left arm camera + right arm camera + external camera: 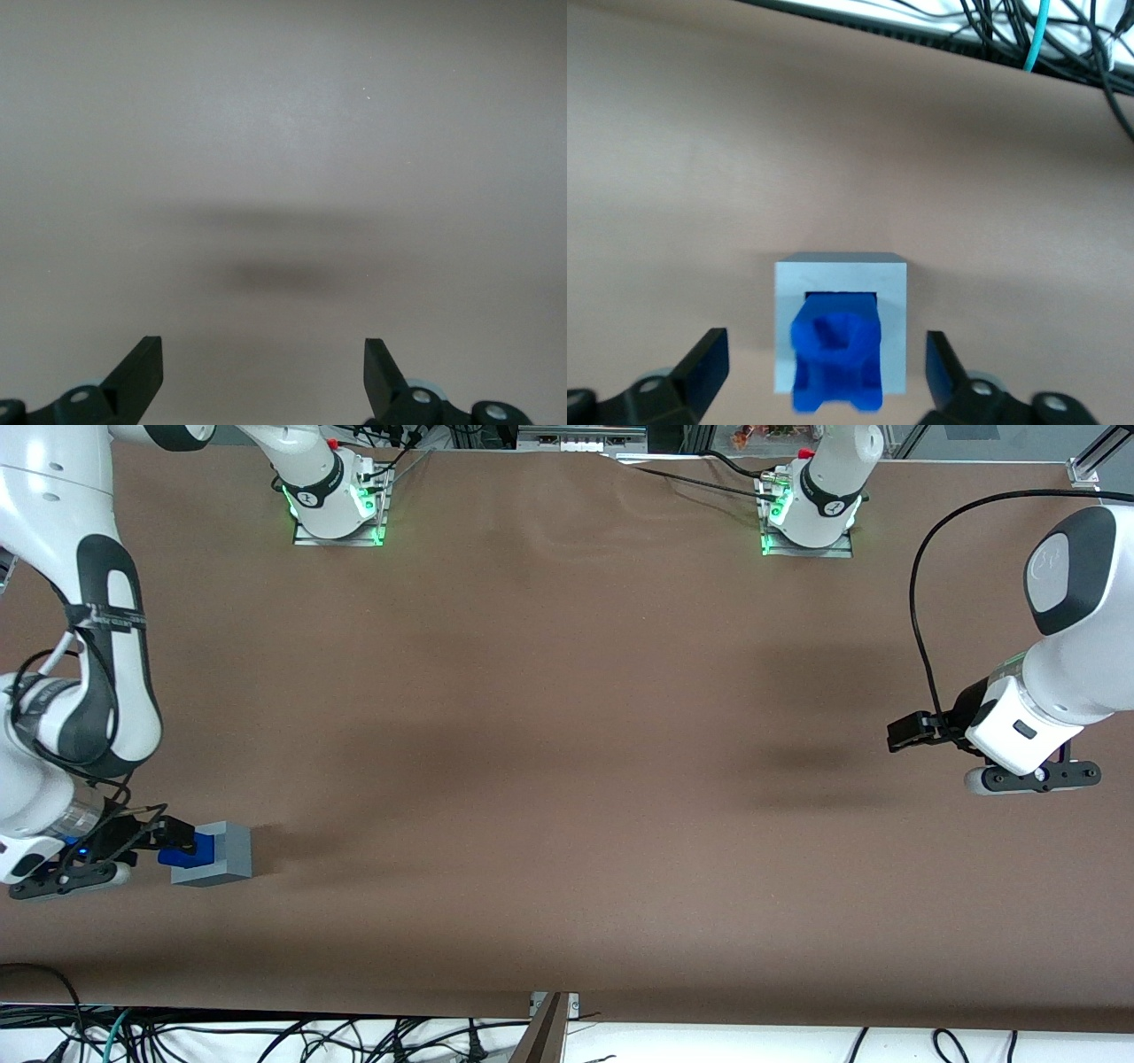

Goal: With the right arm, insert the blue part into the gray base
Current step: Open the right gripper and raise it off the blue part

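The blue part (835, 361) sits seated in the square recess of the gray base (890, 305), its chunky body sticking out of the opening; its outer end shows a funnel-like hollow. In the front view the blue part (188, 853) projects from the face of the gray base (223, 853) that is turned toward the working arm. The base rests on the brown surface (567, 717) toward the working arm's end, fairly near the front camera.

The right arm's hand (824, 376) hovers just beside the block, its two black fingers (704, 363) spread wide on either side of the base and the blue part, touching neither and holding nothing. In the front view the hand (168, 837) sits right at the protruding blue part, with the white right arm (80, 691) curving up from it along the table's end.

A tangle of dark cables (266, 1036) lies along the surface's edge nearest the front camera.
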